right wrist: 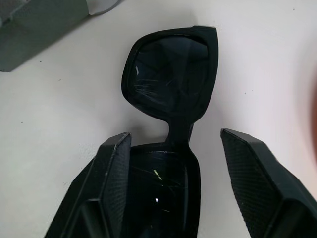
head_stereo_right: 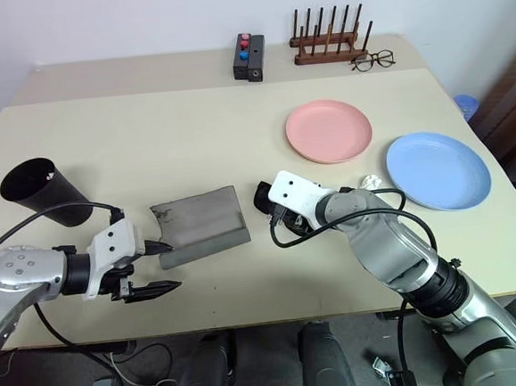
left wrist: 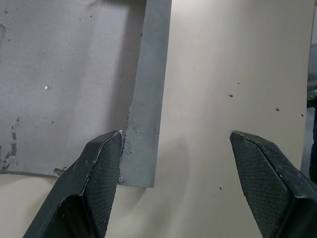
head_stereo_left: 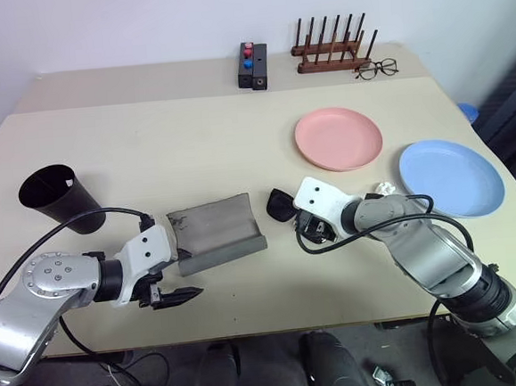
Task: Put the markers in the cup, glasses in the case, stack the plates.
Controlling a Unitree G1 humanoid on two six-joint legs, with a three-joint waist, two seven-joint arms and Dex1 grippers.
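Observation:
The black sunglasses [right wrist: 171,74] lie on the table just right of the grey case [head_stereo_left: 216,232]. My right gripper [right wrist: 176,139] is open and straddles them: one lens sits between its fingers, the other lies beyond the fingertips [right wrist: 116,148]. Also open, my left gripper [left wrist: 176,136] hovers at the case's near corner [left wrist: 141,148], with one finger beside that edge. At the left stands the black cup [head_stereo_left: 60,198]. The pink plate [head_stereo_left: 338,137] and the blue plate [head_stereo_left: 451,176] lie apart at the right. The markers are out of view.
A small white object [head_stereo_left: 383,187] lies between my right arm and the blue plate. At the back edge stand a black box with red and blue buttons [head_stereo_left: 252,66], a wooden peg rack [head_stereo_left: 332,51] and thin-framed spectacles [head_stereo_left: 376,68].

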